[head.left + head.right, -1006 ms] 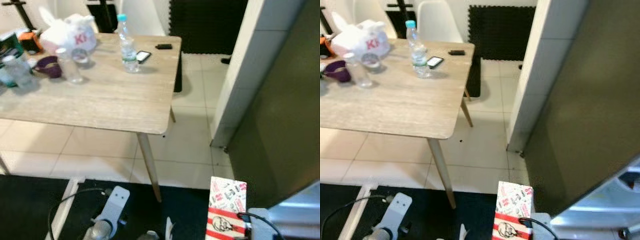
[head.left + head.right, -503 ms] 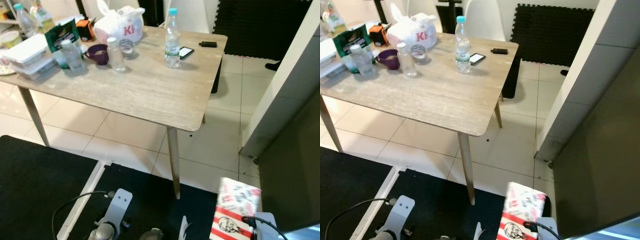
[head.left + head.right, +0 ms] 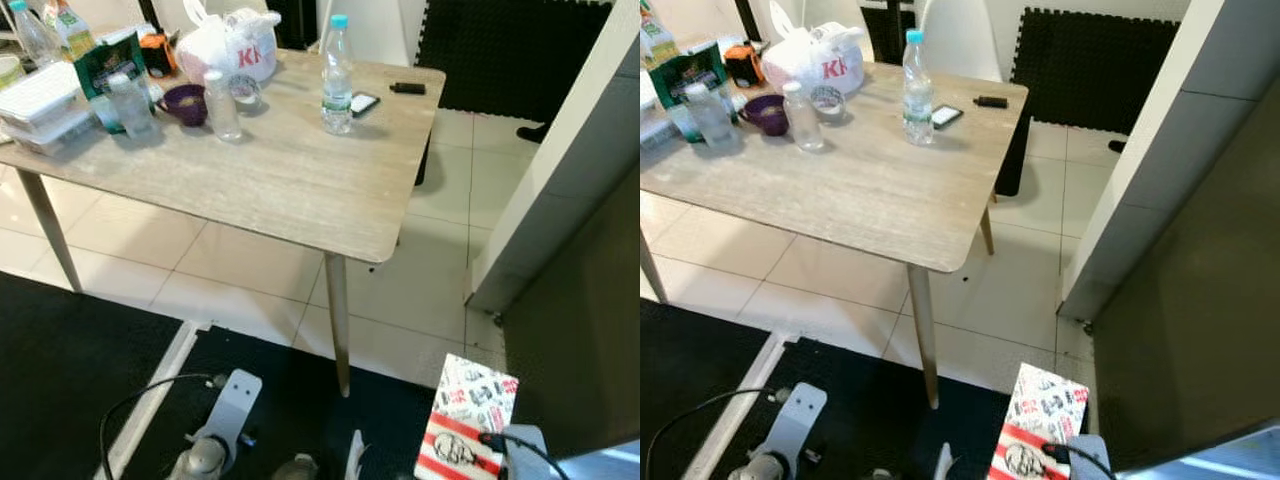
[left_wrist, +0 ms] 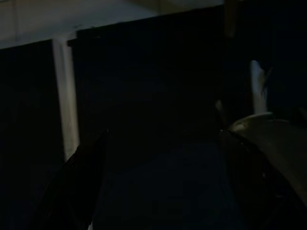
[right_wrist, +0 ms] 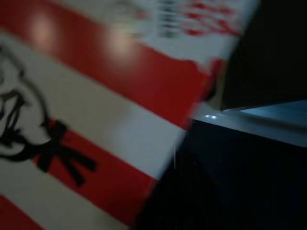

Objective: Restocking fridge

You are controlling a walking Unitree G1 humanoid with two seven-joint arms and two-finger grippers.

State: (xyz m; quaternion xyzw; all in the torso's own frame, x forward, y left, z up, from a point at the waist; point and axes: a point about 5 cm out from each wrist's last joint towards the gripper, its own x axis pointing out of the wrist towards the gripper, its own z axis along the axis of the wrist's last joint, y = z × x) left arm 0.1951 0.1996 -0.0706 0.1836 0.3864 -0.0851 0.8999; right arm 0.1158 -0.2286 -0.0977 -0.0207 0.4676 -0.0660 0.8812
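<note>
The head camera is swinging back toward the wooden surface point(image 3: 290, 180), so more bottles are coming into view. The right gripper point(image 3: 1080, 462) is still holding the red-and-white box point(image 3: 1040, 420) low beside the dark fridge door point(image 3: 1200, 300). The left gripper is hanging idle; its fingers are open and empty.

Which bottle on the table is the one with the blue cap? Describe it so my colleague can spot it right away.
On the wooden table, look toward the far right corner, beside the black phone. The bottle stands upright there, alone. It is the tallest clear bottle, with a blue cap and a label; the shorter clear bottle stands by the purple bowl.
</note>
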